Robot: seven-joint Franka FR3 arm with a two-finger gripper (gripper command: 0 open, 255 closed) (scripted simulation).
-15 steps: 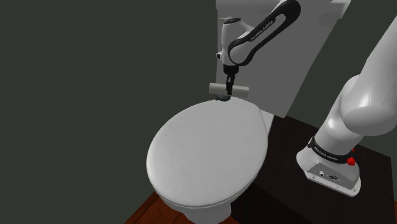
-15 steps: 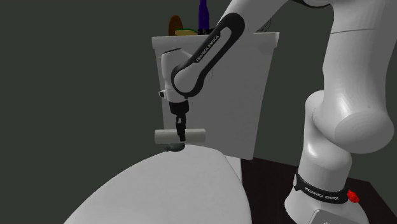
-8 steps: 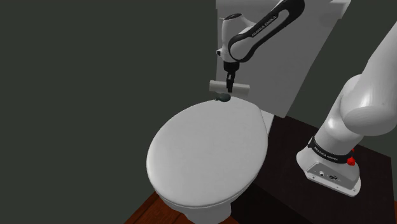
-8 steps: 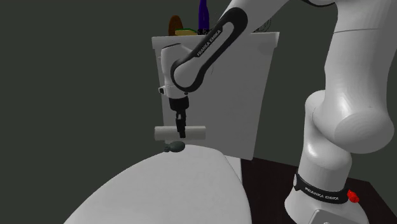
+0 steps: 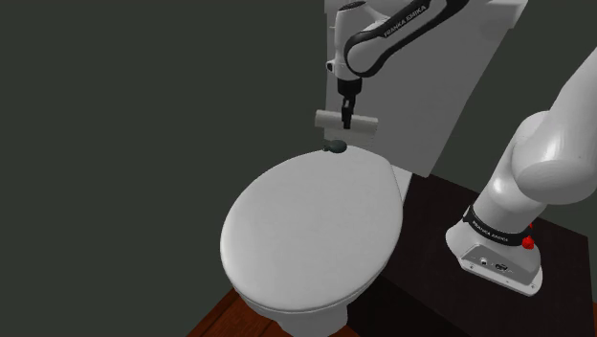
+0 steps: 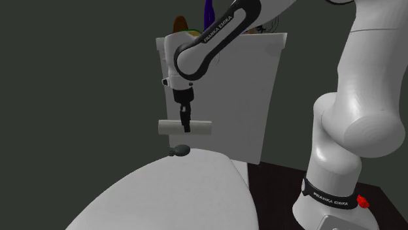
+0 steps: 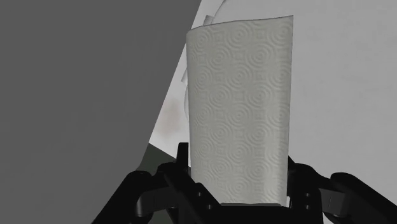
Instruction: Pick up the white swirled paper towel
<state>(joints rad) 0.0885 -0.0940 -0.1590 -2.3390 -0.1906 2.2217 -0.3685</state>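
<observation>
Here, a white paper towel roll embossed with concentric swirls (image 7: 240,114) is gripped at its middle by the black two-finger gripper (image 5: 345,119), whose jaws are closed only as far as the roll's sides allow. The roll is held crosswise and roughly level in the air, in front of the white toilet tank (image 5: 459,86). It is clear of the closed white oval toilet lid (image 5: 311,230) below. A small dark grey lump (image 6: 178,151) is seen on the lid's rear edge beneath the roll, apart from it.

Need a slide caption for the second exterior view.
Franka hand holds paper towel roll clear above the closed toilet lid.
</observation>
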